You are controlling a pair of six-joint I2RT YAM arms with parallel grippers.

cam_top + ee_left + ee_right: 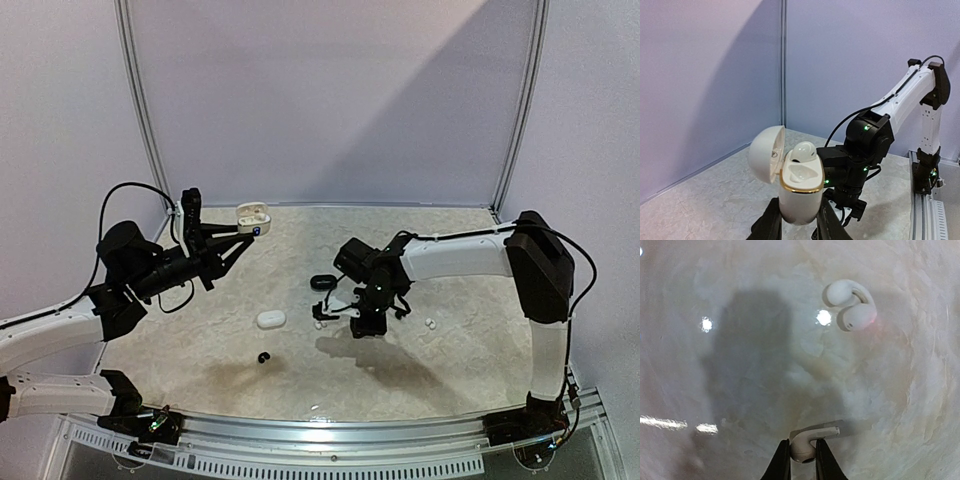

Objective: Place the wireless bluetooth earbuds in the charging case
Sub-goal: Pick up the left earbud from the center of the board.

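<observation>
Between the fingers of your right gripper [803, 459] sits a white earbud [807, 439], pinched tight; a hooked earbud [852, 307] lies on the table [740, 370] ahead of them. Your left gripper [799, 222] is clamped round the open case [799, 197], one bud [804, 150] seated inside.

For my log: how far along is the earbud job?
Done: one white bud sits in the open white case, held by the left gripper. In hand: the right gripper pinches a stemmed white earbud. Left: the second slot is empty; a clip-style earbud and a black bud lie loose.
</observation>
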